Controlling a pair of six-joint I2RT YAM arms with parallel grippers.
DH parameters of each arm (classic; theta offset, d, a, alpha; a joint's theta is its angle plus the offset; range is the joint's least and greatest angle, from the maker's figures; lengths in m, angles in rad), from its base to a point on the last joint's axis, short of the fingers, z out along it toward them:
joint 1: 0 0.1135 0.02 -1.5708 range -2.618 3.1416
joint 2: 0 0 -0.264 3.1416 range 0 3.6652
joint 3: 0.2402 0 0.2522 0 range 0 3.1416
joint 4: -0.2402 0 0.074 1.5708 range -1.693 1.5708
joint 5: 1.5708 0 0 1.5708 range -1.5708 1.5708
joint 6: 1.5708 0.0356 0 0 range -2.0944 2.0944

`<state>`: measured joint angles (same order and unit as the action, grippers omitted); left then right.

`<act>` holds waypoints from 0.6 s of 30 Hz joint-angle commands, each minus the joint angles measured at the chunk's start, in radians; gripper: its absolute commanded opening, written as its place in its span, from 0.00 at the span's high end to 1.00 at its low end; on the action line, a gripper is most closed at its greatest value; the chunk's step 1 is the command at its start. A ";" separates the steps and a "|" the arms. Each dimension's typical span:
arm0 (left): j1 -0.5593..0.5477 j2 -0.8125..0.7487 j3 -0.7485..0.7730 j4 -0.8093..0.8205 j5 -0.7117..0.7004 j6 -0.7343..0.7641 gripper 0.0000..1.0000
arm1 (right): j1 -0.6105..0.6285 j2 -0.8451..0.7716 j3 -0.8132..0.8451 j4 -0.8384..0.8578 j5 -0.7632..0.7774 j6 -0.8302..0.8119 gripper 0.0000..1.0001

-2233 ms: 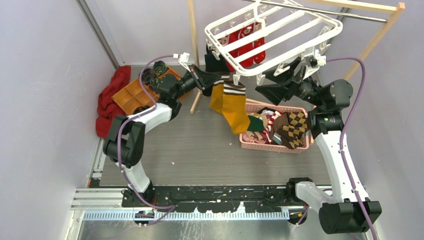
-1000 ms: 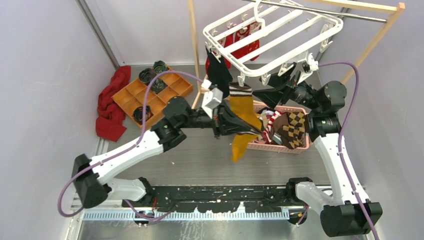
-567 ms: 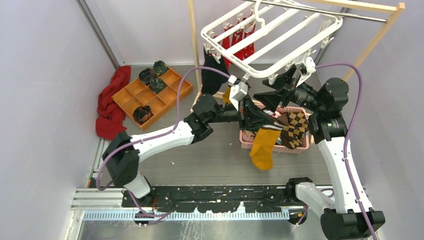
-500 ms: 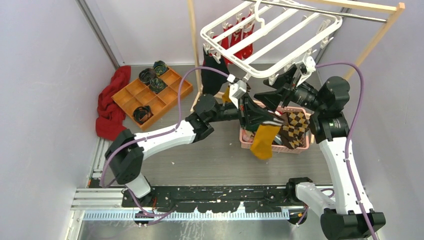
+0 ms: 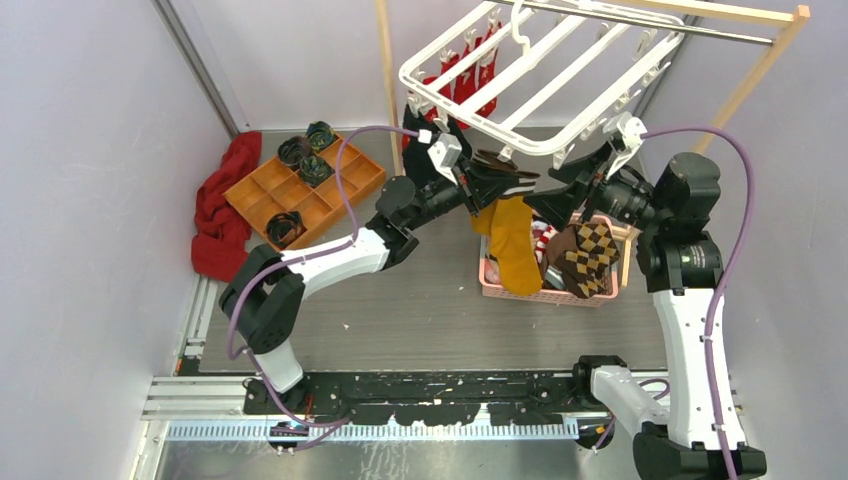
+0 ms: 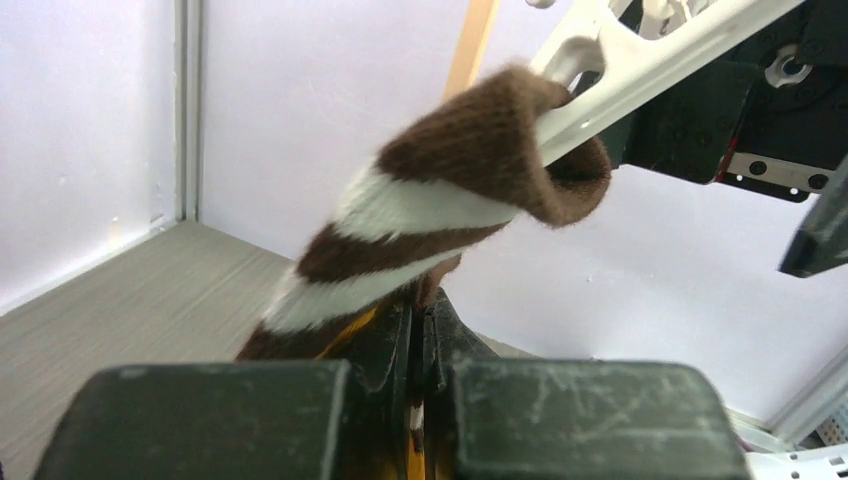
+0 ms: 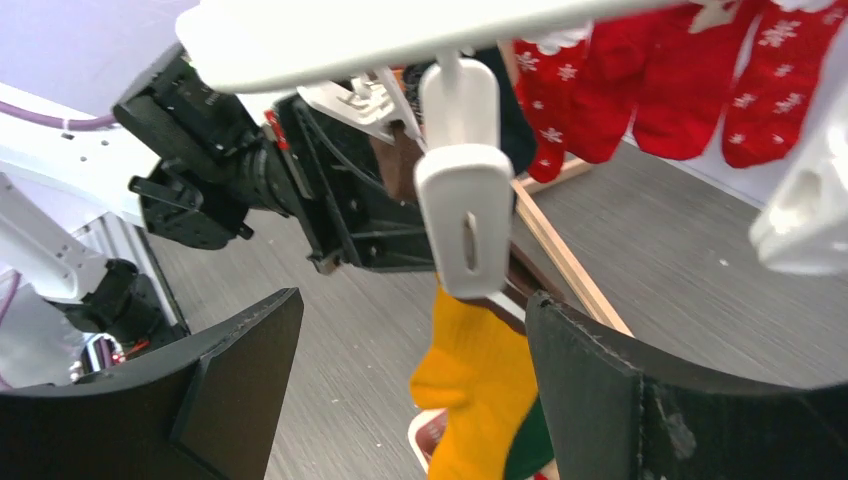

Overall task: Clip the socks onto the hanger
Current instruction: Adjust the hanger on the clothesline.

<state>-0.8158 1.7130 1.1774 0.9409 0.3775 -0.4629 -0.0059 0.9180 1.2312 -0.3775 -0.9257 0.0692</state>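
The left gripper [image 5: 497, 180] reaches up to the near edge of the hanger [image 5: 560, 148]. Its jaws are clenched on a mustard sock [image 5: 513, 248] right on the brown-and-white striped cuff. In the left wrist view the fingers [image 6: 395, 335] are pressed together on the fabric. The cuff [image 6: 455, 195] is bunched against a white hanger bar [image 6: 660, 65]. From here it cannot be told whether any clip grips it. The rest of the sock hangs loose over the left end of a pink basket [image 5: 530, 292].

The right gripper [image 5: 572, 190] sits under the same edge, facing the left one, with its jaws spread wide and grasping nothing. In the right wrist view a white clip [image 7: 462, 210] dangles between the two fingers [image 7: 235, 375], touching neither, and the mustard toe shows below it.

An argyle sock [image 5: 588, 250] lies in the basket. Red socks [image 5: 462, 78] hang from the hanger's far side. An orange tray [image 5: 340, 175] and a red cloth [image 5: 222, 205] lie at the left.
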 commanded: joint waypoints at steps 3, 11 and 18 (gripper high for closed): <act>0.027 -0.009 0.005 0.126 -0.020 -0.005 1.00 | -0.083 -0.030 0.052 -0.130 -0.023 -0.084 0.11; 0.050 0.004 0.010 0.179 0.036 -0.064 1.00 | -0.124 -0.035 -0.055 -0.089 -0.061 -0.216 0.08; 0.050 0.037 0.027 0.243 0.078 -0.138 1.00 | -0.124 -0.001 -0.222 0.270 -0.030 -0.088 0.07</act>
<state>-0.7681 1.7370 1.1770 1.0744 0.4213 -0.5526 -0.1265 0.9047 1.0878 -0.3840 -0.9684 -0.0986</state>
